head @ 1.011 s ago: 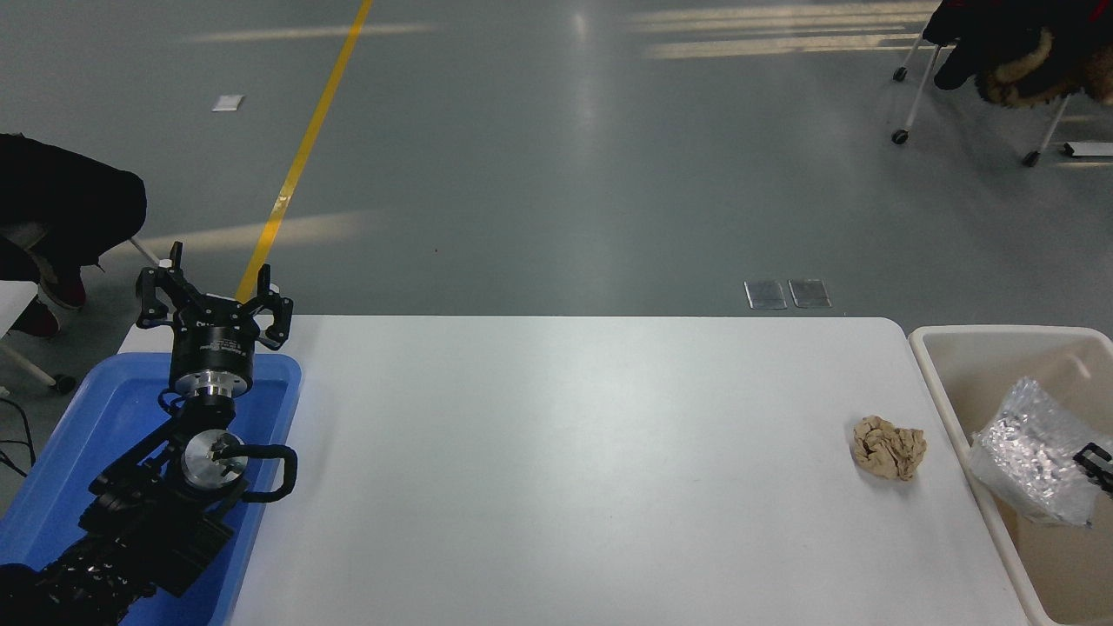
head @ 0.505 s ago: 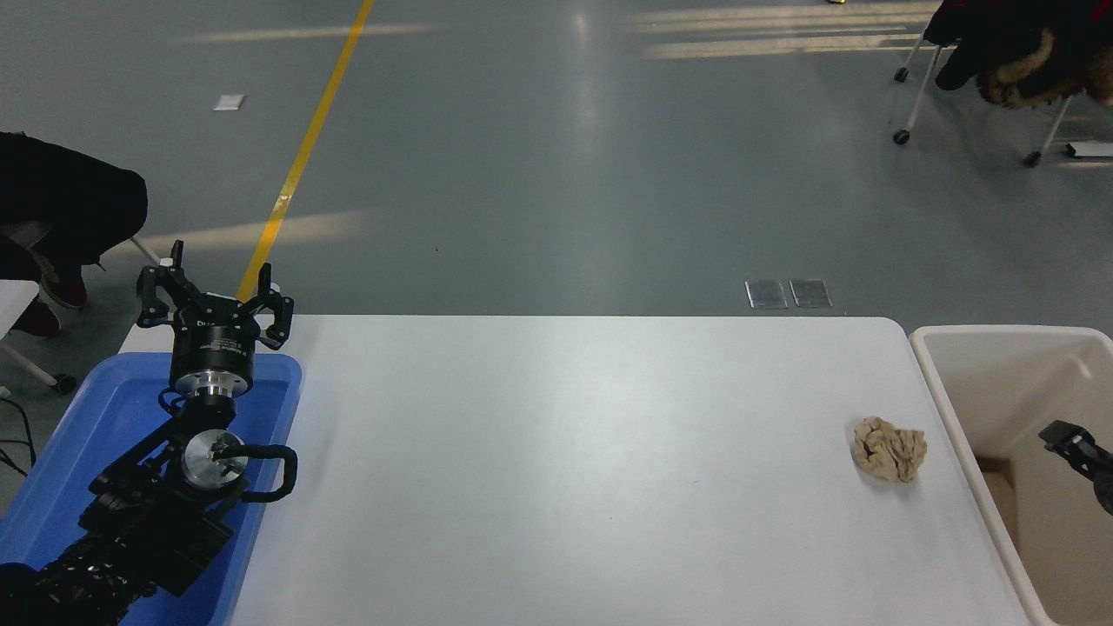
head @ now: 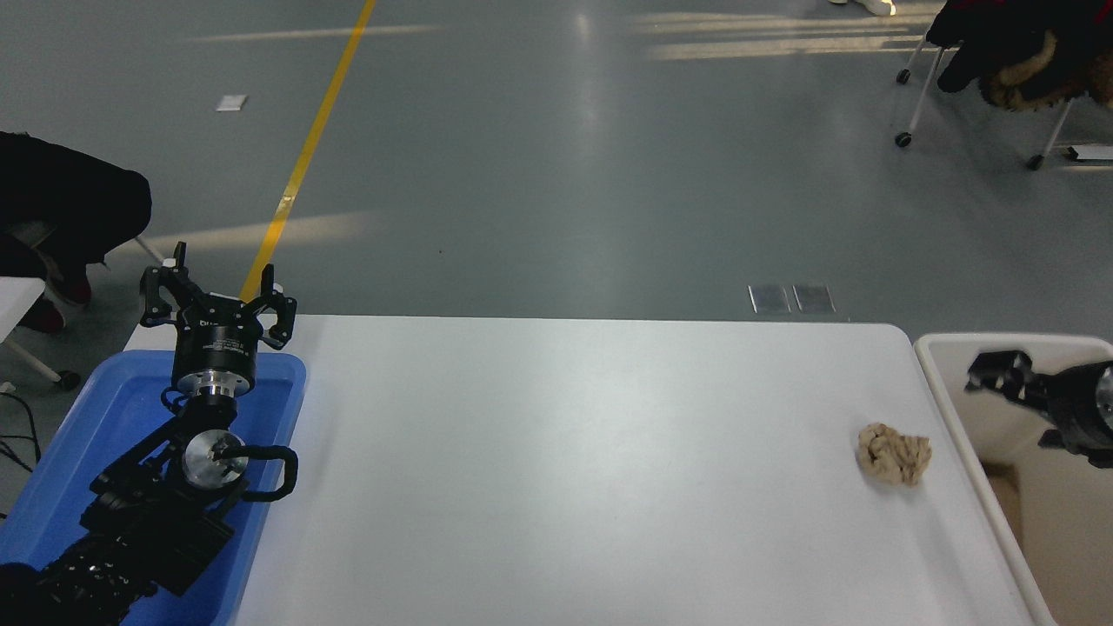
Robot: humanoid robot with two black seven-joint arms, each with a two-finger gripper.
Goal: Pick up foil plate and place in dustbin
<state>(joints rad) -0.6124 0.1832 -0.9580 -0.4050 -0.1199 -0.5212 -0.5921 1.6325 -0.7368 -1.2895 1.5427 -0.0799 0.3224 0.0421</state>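
Hovering over one dustbin [head: 948,382], right gripper [head: 1000,372] blurred, grip unreadable | parking left gripper [head: 217,296] spread, empty, above one blue bin [head: 104,452] | lying near: one paper ball [head: 893,453]

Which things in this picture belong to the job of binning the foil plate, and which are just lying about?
Belong to the job:
- dustbin
- right gripper, above the dustbin
The foil plate is not in sight.

Just lying about:
- crumpled paper ball
- blue bin
- left gripper, parked
- table
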